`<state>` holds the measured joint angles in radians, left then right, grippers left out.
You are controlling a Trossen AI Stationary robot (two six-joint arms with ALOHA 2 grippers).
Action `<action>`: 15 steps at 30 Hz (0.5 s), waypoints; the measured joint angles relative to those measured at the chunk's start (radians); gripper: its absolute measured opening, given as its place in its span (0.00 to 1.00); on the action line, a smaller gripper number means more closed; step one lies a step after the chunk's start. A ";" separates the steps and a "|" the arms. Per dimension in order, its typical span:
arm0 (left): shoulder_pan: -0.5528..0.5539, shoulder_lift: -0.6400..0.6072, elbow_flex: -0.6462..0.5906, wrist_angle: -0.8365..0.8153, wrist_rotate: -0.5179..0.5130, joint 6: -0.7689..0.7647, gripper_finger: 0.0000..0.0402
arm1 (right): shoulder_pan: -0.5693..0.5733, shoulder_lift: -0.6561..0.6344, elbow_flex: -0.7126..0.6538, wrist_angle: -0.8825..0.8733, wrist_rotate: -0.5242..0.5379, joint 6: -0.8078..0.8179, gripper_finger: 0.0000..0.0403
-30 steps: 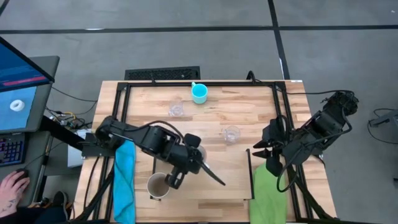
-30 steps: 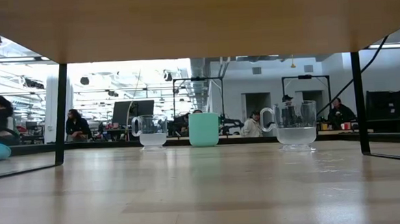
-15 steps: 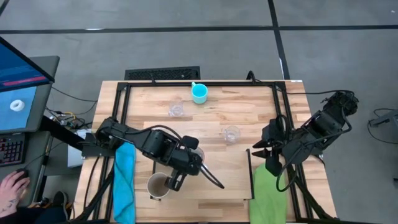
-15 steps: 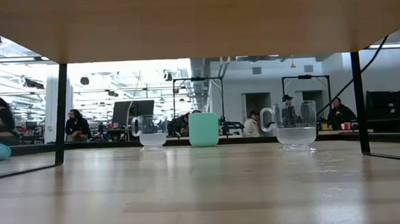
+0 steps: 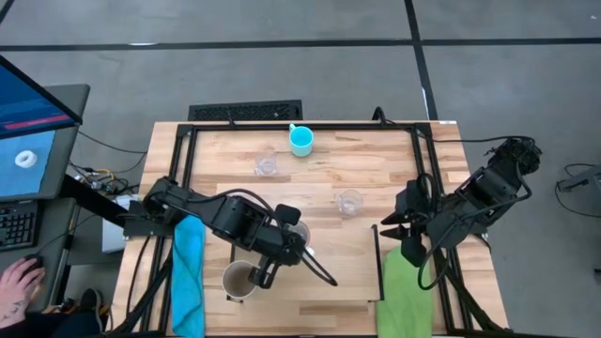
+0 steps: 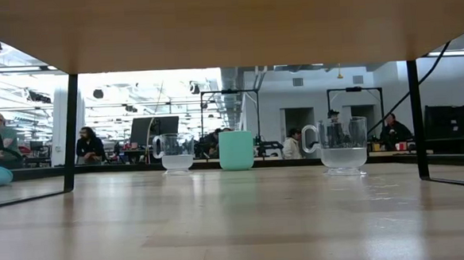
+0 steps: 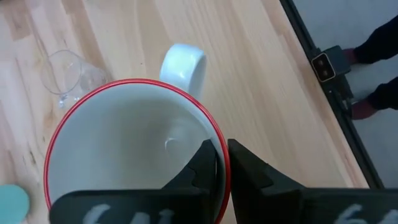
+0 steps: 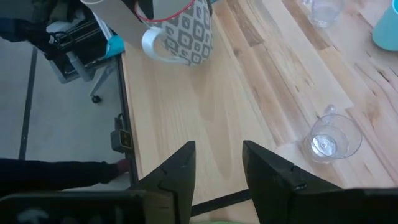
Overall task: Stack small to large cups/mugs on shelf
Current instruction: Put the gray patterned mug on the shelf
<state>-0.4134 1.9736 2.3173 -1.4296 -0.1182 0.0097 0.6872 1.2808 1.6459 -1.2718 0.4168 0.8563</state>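
My left gripper point(image 5: 293, 228) is shut on a white mug point(image 7: 124, 155) with a red rim and a grey check pattern point(image 8: 186, 34), over the far edge of the light-wood shelf point(image 5: 319, 291). A beige-tan mug point(image 5: 238, 279) stands on the shelf's near left corner. A bright blue mug point(image 5: 300, 141) and two clear glasses point(image 5: 266, 164) point(image 5: 349, 202) stand on the tabletop. The black tumbler does not show. My right gripper point(image 5: 399, 222) is open and empty at the table's right side. My left gripper pinches the mug's red rim point(image 7: 214, 134) with one finger inside the mug and one outside, a short way round from the handle point(image 7: 183, 62). The fingers come from above. The mug hangs upright, lifted clear point(image 8: 186, 59) of the tabletop.
A blue cloth point(image 5: 188, 272) hangs at the table's left edge and a green cloth point(image 5: 404, 291) at its right. Black rails point(image 5: 378, 263) edge the shelf. The shelf's underside point(image 6: 226, 19) spans the low view. A person's hand point(image 5: 19, 282) is at a keyboard off the left.
My left gripper has drifted a little toward the table's near edge with the white mug, which stays upright and held.
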 joint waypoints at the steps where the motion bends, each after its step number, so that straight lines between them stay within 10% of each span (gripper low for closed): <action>1: 0.000 -0.004 0.000 -0.001 -0.004 0.000 0.02 | 0.000 0.000 0.000 0.001 0.000 0.000 0.38; 15: -0.040 -0.171 0.007 0.104 -0.071 -0.069 0.02 | 0.000 0.000 0.000 0.001 0.000 -0.001 0.38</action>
<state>-0.4536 1.8022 2.3245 -1.3257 -0.1892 -0.0597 0.6868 1.2808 1.6459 -1.2705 0.4168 0.8554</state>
